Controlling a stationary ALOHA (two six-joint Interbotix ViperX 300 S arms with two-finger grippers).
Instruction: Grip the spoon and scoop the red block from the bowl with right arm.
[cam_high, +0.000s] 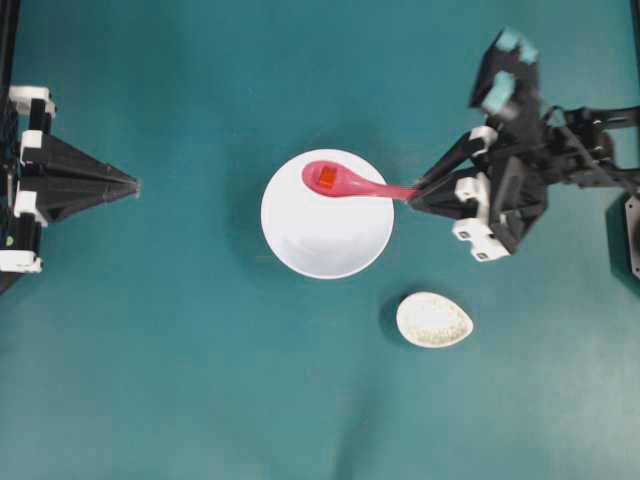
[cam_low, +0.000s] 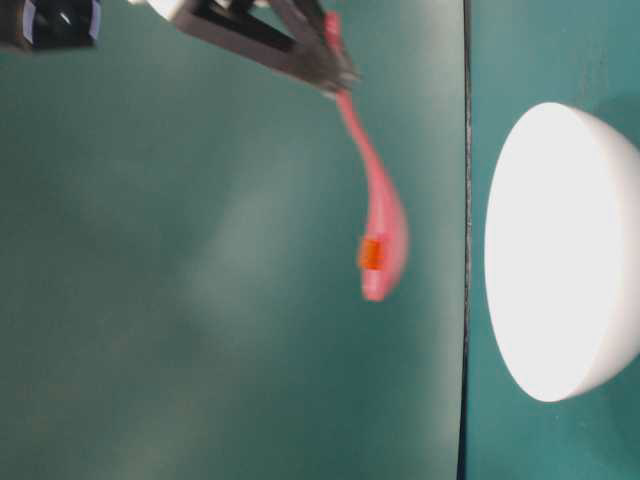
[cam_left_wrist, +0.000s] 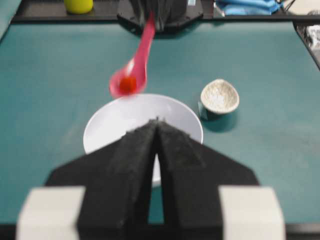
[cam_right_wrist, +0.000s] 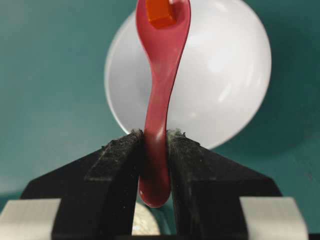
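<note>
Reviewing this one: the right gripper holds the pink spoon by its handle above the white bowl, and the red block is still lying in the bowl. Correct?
Not quite. The red block sits in the scoop of the spoon, not in the bowl; the right wrist view shows it plainly. The rest holds: the right gripper clamps the handle, spoon raised above the bowl.

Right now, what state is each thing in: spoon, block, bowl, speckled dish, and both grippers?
spoon: held by its handle, lifted above the bowl, scoop up
red block: sitting in the spoon's scoop, out of the bowl
bowl: upright on the table, nothing in it
speckled dish: upright beside the bowl, apart from it, empty
right gripper: shut on the spoon
left gripper: shut, holding nothing
</note>
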